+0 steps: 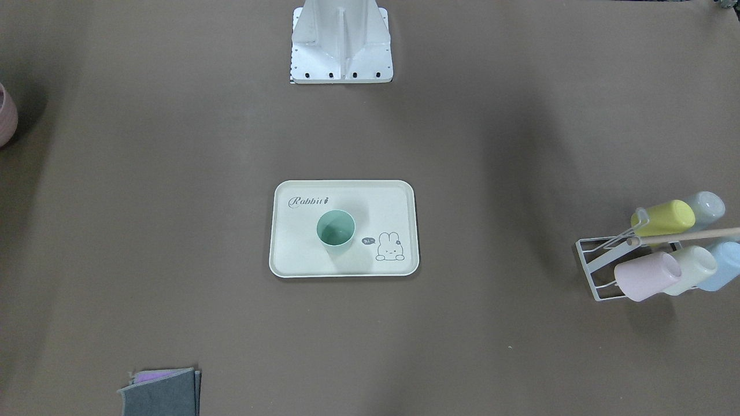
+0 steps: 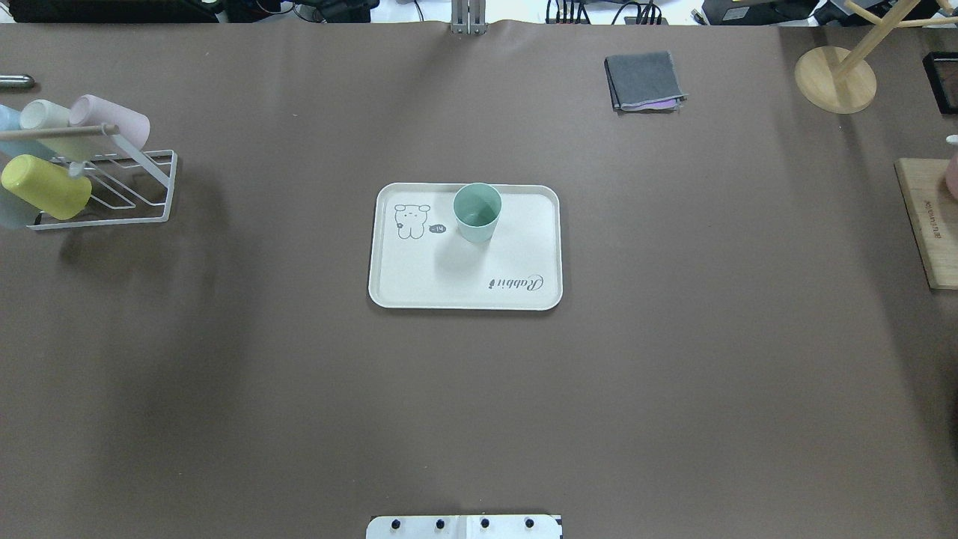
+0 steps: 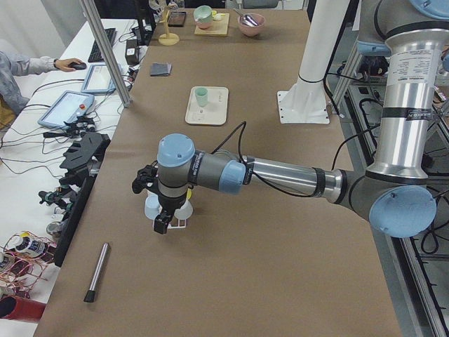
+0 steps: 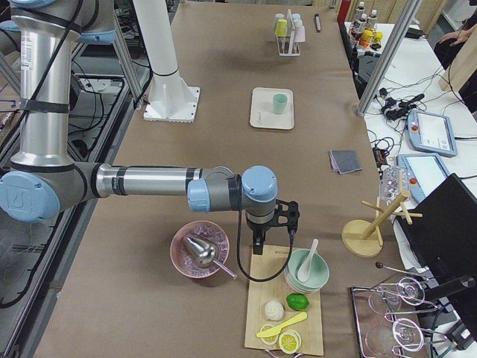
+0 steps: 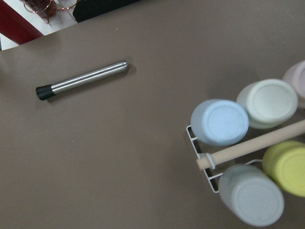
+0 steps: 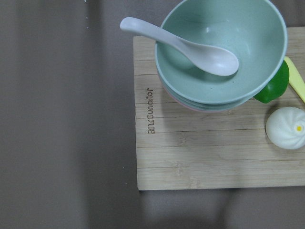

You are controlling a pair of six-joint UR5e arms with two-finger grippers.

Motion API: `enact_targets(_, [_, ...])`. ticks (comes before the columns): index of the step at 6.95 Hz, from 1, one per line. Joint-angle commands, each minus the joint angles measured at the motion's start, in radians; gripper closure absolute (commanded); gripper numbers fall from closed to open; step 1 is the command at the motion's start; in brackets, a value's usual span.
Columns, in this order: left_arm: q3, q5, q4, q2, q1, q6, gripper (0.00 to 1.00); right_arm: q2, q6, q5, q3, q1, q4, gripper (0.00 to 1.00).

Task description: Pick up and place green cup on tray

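Observation:
The green cup (image 1: 335,228) stands upright on the cream tray (image 1: 300,260), near its middle, between the "Rabbit" script and the bunny drawing. Cup (image 2: 477,212) and tray (image 2: 449,288) also show in the overhead view. No gripper is near them. My left gripper (image 3: 160,223) shows only in the exterior left view, hanging above the cup rack at the table's left end. My right gripper (image 4: 258,245) shows only in the exterior right view, above the wooden board at the right end. I cannot tell if either is open or shut.
A white wire rack (image 2: 142,187) holds several pastel cups (image 5: 219,122). A metal rod (image 5: 83,78) lies beside it. A wooden board (image 6: 190,152) carries stacked bowls (image 6: 221,52) with a spoon. A pink bowl (image 4: 200,250), a grey cloth (image 2: 644,78) and a wooden stand (image 2: 834,78) lie elsewhere.

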Motion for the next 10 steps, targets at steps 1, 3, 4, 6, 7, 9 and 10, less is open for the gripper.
enact_targets(1, [-0.005, 0.000, 0.002, 0.045, -0.015, 0.037, 0.03, -0.001, 0.000, 0.000, 0.000, 0.000, 0.000, 0.00])
enact_targets(3, [-0.012, -0.002, 0.115, 0.049, -0.054, 0.037, 0.03, -0.001, 0.000, 0.000, 0.001, 0.000, 0.000, 0.00])
enact_targets(4, [-0.021, -0.002, 0.148, 0.051, -0.057, 0.037, 0.03, -0.001, 0.000, 0.000, 0.000, 0.000, 0.000, 0.00])
enact_targets(6, [-0.020, -0.019, 0.201, 0.049, -0.060, 0.031, 0.03, -0.001, 0.000, 0.000, 0.000, 0.000, 0.000, 0.00])
enact_targets(7, [-0.014, -0.083, 0.217, 0.051, -0.069, 0.023, 0.03, -0.001, 0.000, 0.000, 0.000, 0.000, 0.000, 0.00])
enact_targets(9, [-0.009, -0.147, 0.219, 0.052, -0.089, -0.010, 0.03, -0.001, 0.000, -0.002, 0.000, 0.000, 0.000, 0.00])
enact_targets(10, [-0.011, -0.166, 0.219, 0.052, -0.089, -0.024, 0.03, -0.001, 0.000, -0.002, 0.000, 0.000, 0.000, 0.00])
